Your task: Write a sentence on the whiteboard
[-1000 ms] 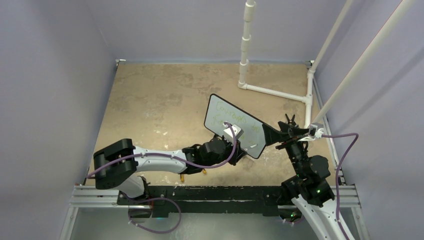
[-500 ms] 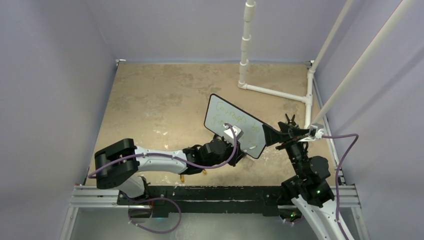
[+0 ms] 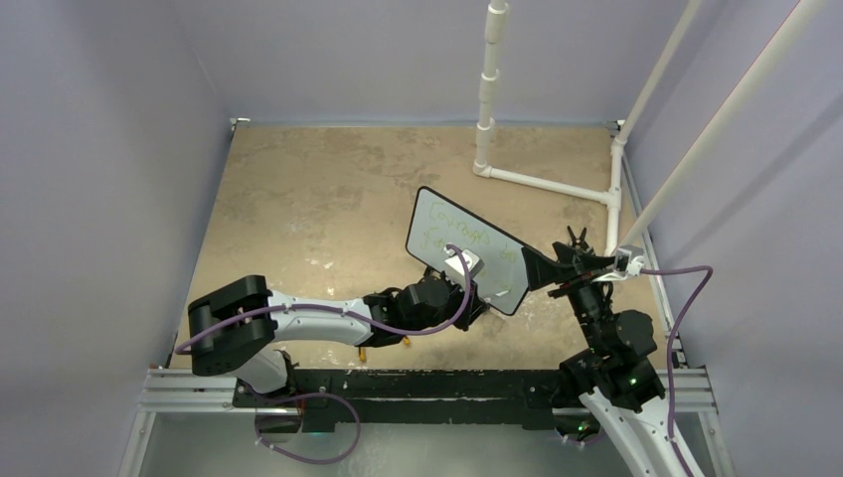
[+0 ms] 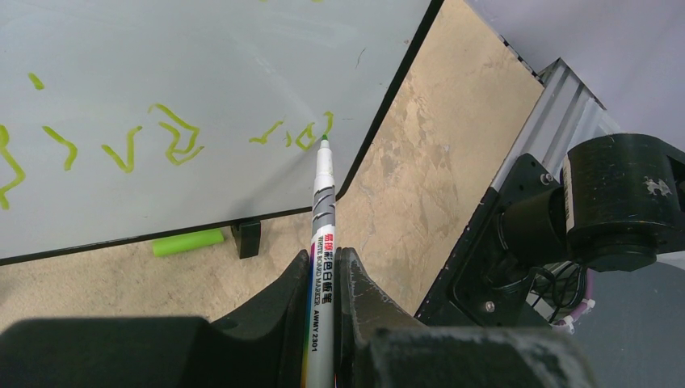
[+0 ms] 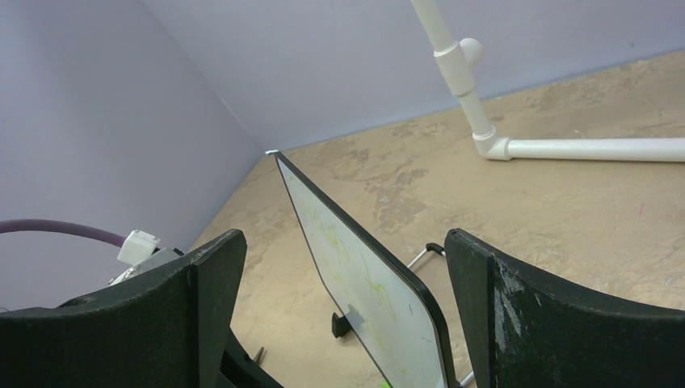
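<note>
Nothing has shifted since a second ago. Left hand (image 4: 324, 263) stays clamped on the marker (image 4: 323, 202), tip at the whiteboard (image 3: 489, 256), which stands between table (image 3: 298, 199) centre and right edge. The sentence (image 4: 174, 141) is two faint green rows. Right hand (image 5: 343, 252) is wide.

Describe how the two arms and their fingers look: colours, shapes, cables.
The left arm and right arm have white link shells with black joint housings. A purple cable runs along each to a small white wrist camera. The left fingers and right fingers are black, broad and curved; the right ones look scuffed.
</note>
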`<action>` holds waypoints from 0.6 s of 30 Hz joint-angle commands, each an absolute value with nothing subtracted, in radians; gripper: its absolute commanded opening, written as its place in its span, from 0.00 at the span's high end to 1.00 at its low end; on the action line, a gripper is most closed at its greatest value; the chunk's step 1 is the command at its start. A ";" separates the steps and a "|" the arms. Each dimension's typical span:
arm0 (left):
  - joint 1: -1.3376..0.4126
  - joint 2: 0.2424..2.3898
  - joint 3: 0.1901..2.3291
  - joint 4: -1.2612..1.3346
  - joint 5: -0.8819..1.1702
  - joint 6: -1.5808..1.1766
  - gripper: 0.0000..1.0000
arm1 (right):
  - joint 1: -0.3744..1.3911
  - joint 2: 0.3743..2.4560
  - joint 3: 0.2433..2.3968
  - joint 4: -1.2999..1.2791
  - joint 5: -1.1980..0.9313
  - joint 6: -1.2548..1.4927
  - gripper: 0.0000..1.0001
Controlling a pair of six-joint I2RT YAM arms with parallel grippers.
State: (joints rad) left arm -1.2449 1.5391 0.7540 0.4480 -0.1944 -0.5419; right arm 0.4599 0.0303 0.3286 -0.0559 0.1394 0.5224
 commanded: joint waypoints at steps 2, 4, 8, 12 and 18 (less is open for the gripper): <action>-1.247 1.532 0.781 0.497 -0.203 -0.534 1.00 | 0.464 0.020 0.325 -0.048 0.146 0.526 0.05; -1.247 1.531 0.786 0.501 -0.200 -0.533 1.00 | 0.464 0.020 0.325 -0.047 0.146 0.526 0.05; -1.247 1.528 0.792 0.504 -0.194 -0.532 1.00 | 0.464 0.020 0.325 -0.048 0.146 0.526 0.05; -1.247 1.525 0.797 0.512 -0.189 -0.530 1.00 | 0.465 0.020 0.325 -0.048 0.146 0.526 0.05; -1.247 1.526 0.804 0.513 -0.184 -0.527 1.00 | 0.464 0.020 0.325 -0.048 0.146 0.526 0.05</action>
State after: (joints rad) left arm -1.2449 1.5387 0.7650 0.4568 -0.1860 -0.5388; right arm 0.4599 0.0303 0.3286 -0.0559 0.1394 0.5232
